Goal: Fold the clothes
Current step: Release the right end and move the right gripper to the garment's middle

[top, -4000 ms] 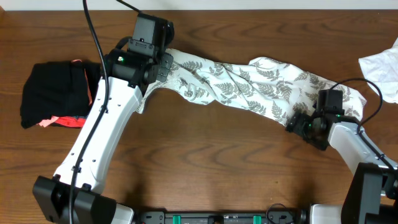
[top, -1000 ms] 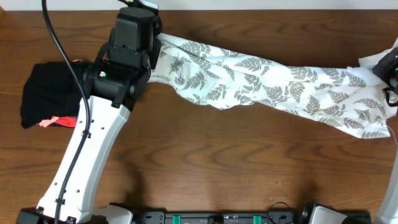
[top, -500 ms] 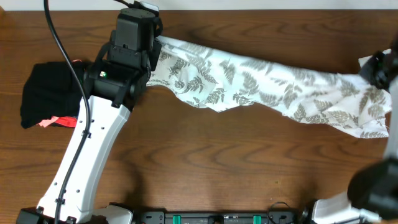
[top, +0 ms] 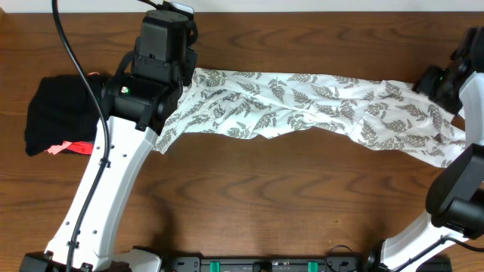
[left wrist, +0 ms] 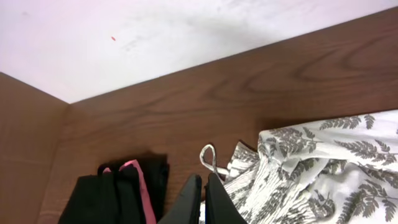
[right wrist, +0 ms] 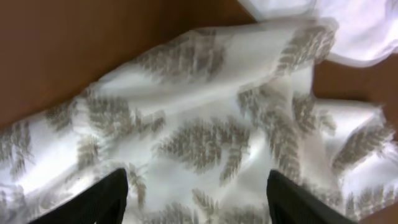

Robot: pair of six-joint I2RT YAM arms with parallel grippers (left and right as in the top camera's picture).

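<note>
Dress [top: 302, 106] stretched out long, with no fold made yet.
The left gripper [left wrist: 202, 190] is pinched shut on nothing, above the strap end of the cloth, which lies on the table. The right gripper [right wrist: 197, 180] stands partly open above the far end, holding nothing. All the folding seems left to do.

Left hand [left wrist: 202, 198] pinched shut, right hand [right wrist: 198, 186] partly open, both arms seemingly stretched far apart.
</note>
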